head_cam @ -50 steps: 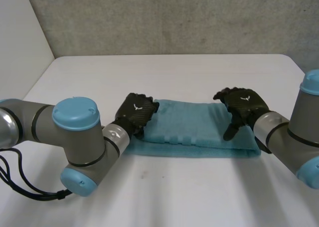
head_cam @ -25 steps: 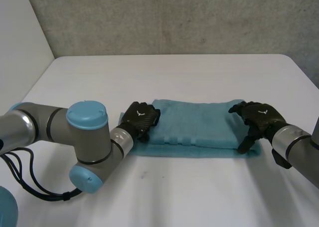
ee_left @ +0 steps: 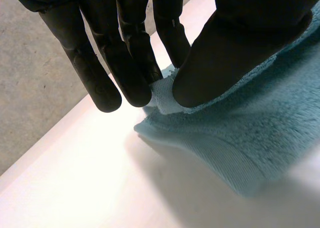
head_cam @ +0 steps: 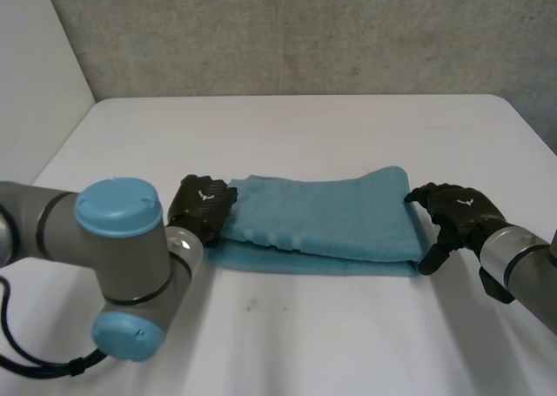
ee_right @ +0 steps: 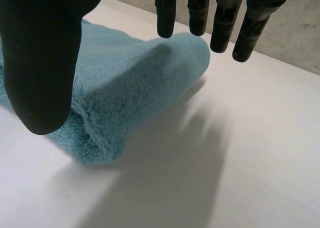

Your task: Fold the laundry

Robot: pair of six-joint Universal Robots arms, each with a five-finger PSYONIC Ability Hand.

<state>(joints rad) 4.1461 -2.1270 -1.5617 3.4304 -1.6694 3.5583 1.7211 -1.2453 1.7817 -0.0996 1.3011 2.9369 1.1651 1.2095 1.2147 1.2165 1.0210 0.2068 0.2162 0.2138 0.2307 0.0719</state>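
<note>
A folded teal towel (head_cam: 322,222) lies lengthwise across the middle of the white table (head_cam: 287,126). My left hand (head_cam: 202,206) is at its left end. In the left wrist view, the thumb (ee_left: 235,47) and fingers (ee_left: 125,67) pinch the edge of the towel's (ee_left: 245,133) top layer near a corner. My right hand (head_cam: 457,215) hovers at the towel's right end, open. In the right wrist view its straight fingers (ee_right: 200,12) and thumb (ee_right: 42,62) spread over the towel's (ee_right: 135,82) folded end without gripping it.
A grey wall (head_cam: 305,30) rises behind the table's far edge. Bare tabletop (head_cam: 305,335) stretches in front of the towel and behind it. My left arm's elbow (head_cam: 122,265) sits low over the table's near left part.
My left hand slid left to the towel's left end and shut on its edge. My right hand came off the towel top and moved right, to its right end.
</note>
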